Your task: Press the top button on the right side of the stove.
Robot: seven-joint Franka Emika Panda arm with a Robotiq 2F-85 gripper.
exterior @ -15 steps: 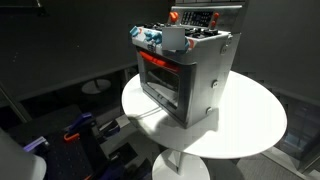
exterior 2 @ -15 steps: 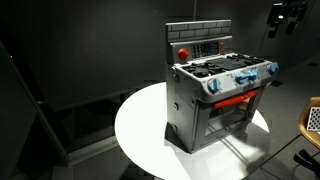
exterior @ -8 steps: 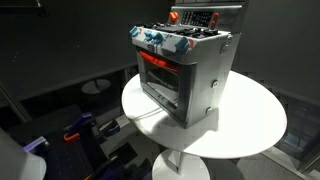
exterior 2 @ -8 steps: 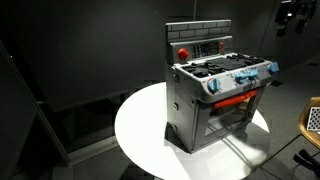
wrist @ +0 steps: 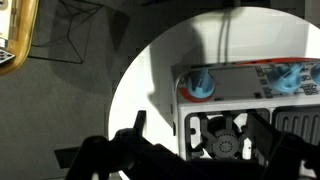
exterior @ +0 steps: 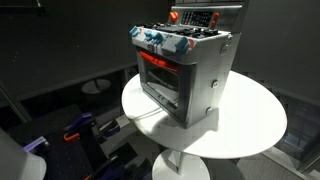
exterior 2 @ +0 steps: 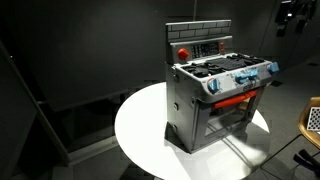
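The stove (exterior: 190, 75) is a small grey toy oven with blue-white knobs and a red-orange door handle. It stands on a round white table (exterior: 250, 125) and shows in both exterior views (exterior 2: 215, 95). Its grey back panel carries a red round button (exterior 2: 183, 51). My gripper (exterior 2: 290, 15) hangs high and off to the side of the stove, not touching it. In the wrist view the stove top (wrist: 250, 100) lies below. The two dark fingers of the gripper (wrist: 200, 140) are spread wide, open and empty. The gripper is out of frame in the exterior view facing the oven window.
The table (exterior 2: 140, 130) stands on a pedestal in a dark room. A wooden-rimmed object (exterior 2: 312, 120) sits low at the frame edge and also shows in the wrist view (wrist: 15, 40). Blue and dark clutter (exterior: 80, 130) lies on the floor beside the table.
One second ago a grey patch covered one of the stove's knobs in an exterior view. It is gone now. Nothing has changed in the last half second.
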